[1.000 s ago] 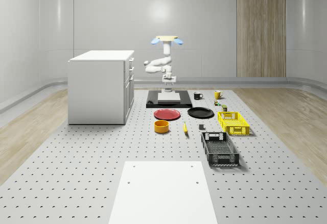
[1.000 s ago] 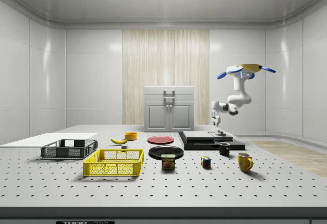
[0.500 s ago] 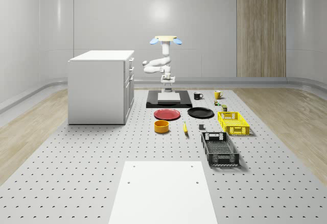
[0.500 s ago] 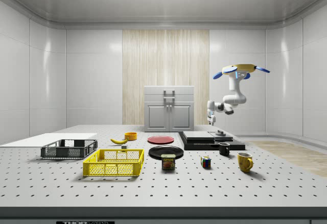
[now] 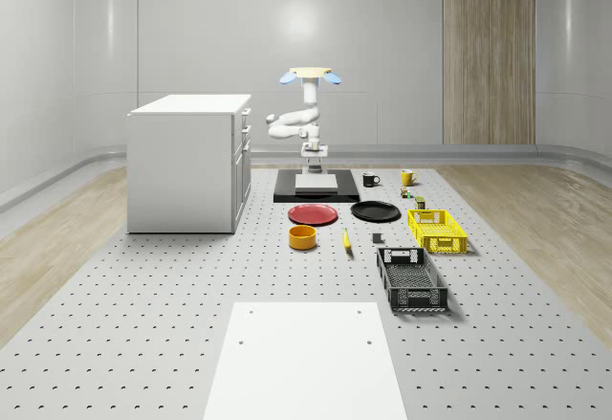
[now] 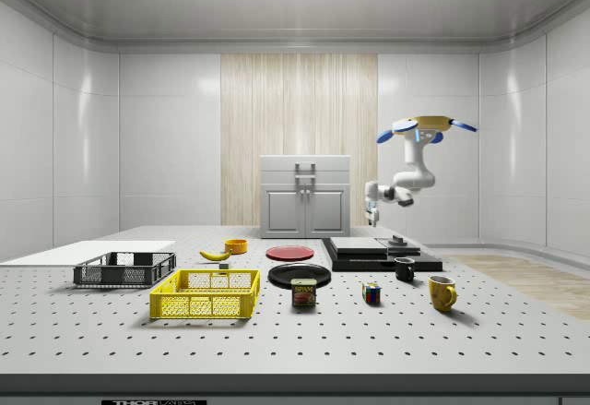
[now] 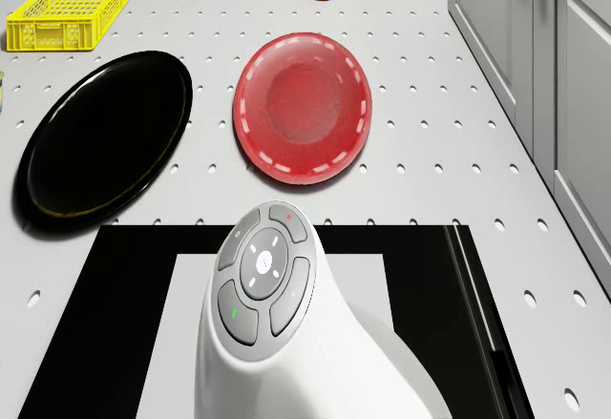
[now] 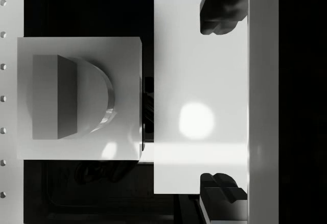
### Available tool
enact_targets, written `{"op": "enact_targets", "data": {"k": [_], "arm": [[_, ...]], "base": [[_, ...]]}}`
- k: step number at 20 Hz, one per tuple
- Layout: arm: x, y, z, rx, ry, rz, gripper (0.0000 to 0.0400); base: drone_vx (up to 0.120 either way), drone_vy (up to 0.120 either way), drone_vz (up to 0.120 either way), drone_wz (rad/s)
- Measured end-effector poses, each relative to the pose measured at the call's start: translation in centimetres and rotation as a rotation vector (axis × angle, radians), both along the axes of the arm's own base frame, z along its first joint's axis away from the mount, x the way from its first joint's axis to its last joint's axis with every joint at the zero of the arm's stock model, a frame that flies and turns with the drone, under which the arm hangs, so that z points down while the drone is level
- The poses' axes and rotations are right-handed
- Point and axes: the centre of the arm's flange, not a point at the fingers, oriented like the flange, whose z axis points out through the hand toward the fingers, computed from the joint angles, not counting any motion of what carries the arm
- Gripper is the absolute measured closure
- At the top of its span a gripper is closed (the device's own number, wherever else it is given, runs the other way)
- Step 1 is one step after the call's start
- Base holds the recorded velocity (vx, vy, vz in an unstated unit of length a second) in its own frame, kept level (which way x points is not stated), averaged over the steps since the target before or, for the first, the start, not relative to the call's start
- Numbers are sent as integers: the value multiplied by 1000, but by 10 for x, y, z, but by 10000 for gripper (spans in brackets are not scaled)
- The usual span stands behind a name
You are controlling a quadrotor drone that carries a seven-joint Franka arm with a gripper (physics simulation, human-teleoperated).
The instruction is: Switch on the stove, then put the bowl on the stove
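Drone [image 6: 426,126] hovers over the stove [image 5: 316,187], arm folded down. Claw [image 8: 223,101] hangs above the white stove plate, spread wide and empty; one finger [image 8: 219,9] at each side of the wrist view. Switch knob [image 8: 71,97] just beside the plate. Orange bowl [image 5: 303,237] sits on the counter [image 5: 143,324], at 6 o'clock from the red plate [image 5: 314,214], well apart from the stove. Bowl likely light, rigid, smooth-walled; pinch the rim.
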Motion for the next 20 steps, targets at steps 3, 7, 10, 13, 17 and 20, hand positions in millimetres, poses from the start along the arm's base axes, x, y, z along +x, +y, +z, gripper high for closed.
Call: {"op": "enact_targets", "data": {"k": [3,7,10,13,17,20], "arm": [[0,0,0,0,0,0,0],[0,0,0,0,0,0,0],[0,0,0,0,0,0,0],[0,0,0,0,0,0,0],[0,0,0,0,0,0,0],[0,0,0,0,0,0,0]], "base": [[120,0,0,0],[120,0,0,0],[120,0,0,0],[120,0,0,0],[120,0,0,0],[120,0,0,0]]}}
